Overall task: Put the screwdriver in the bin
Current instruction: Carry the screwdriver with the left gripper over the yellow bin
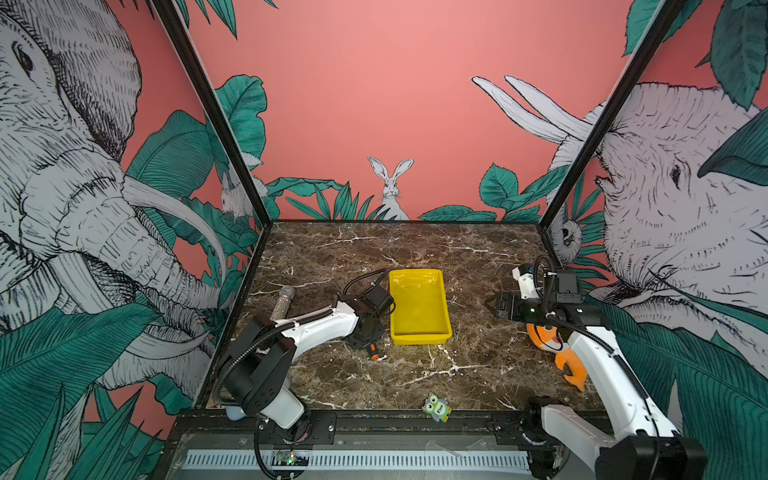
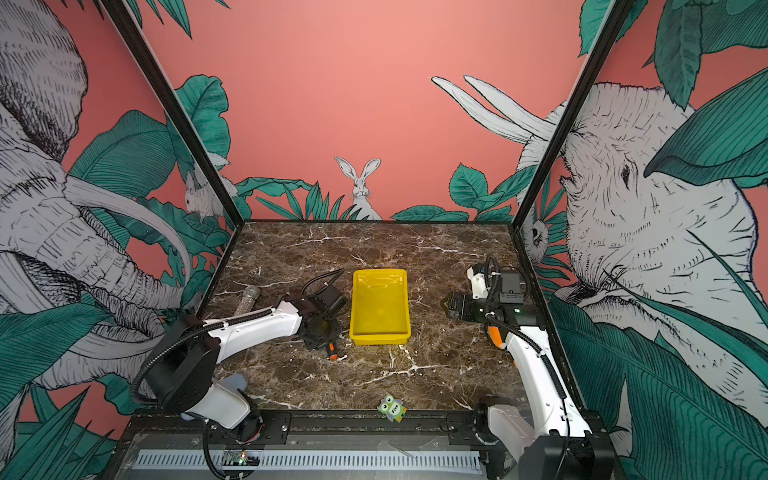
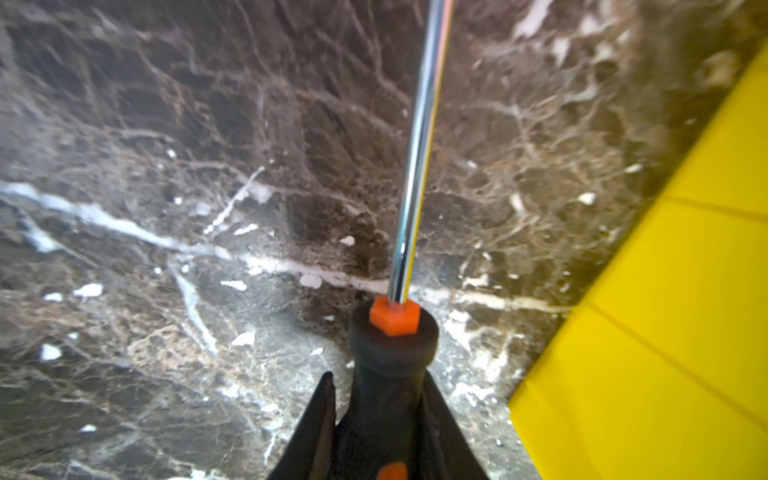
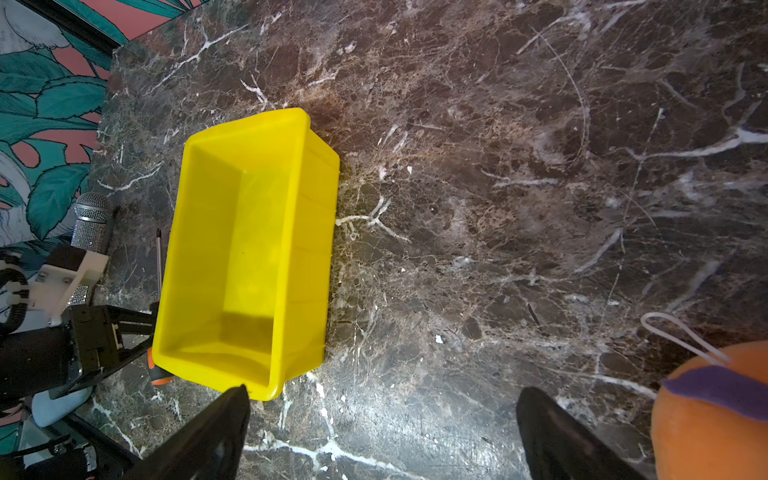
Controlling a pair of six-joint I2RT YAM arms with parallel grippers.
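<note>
The left end effector pinches the black handle of the screwdriver, which is outside the yellow bin, just beside its wall, low over the surface. The right end effector is spread and holds nothing.

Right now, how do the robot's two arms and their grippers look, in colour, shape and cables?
The left arm and right arm have smooth white shells with black joints. A black ribbed hose runs along each, fastened with white ties. The left gripper and right gripper are black, with flat fingers tapering to points.
</note>
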